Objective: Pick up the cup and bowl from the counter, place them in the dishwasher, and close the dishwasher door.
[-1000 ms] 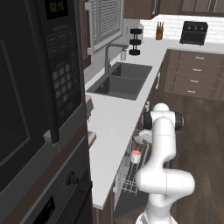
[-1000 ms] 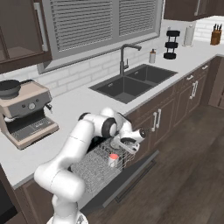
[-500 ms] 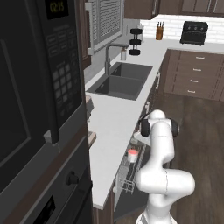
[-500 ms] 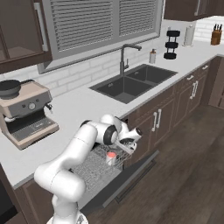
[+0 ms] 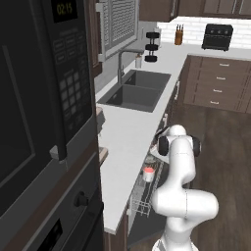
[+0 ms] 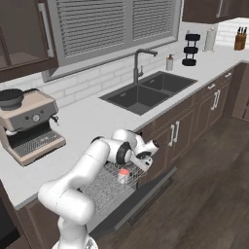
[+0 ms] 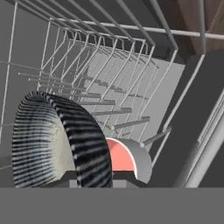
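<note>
The bowl (image 7: 52, 140), dark-striped with a pale inside, is held on its edge by my gripper above the white wire tines of the dishwasher rack (image 7: 109, 65), very close in the hand view. Just behind it lies the cup (image 7: 127, 159), red inside showing. From the base views the cup (image 6: 124, 174) (image 5: 148, 172) sits in the pulled-out rack (image 6: 99, 187) under the counter (image 6: 92, 121). My gripper (image 6: 142, 156) (image 5: 156, 153) hangs low over the rack beside the cup; its fingertips are closed on the bowl's wall. The dishwasher door (image 6: 146, 194) lies folded down and open.
A coffee machine (image 6: 29, 129) stands on the counter to the left, and the dark sink (image 6: 146, 92) with its faucet (image 6: 138, 63) lies further along. A tall black oven and microwave column (image 5: 44, 98) rises close on the left. Wooden floor (image 6: 209, 185) spreads beyond the open door.
The arm's elbow has sunk a little toward the rack over the last second. The hand and the cup have barely shifted.
</note>
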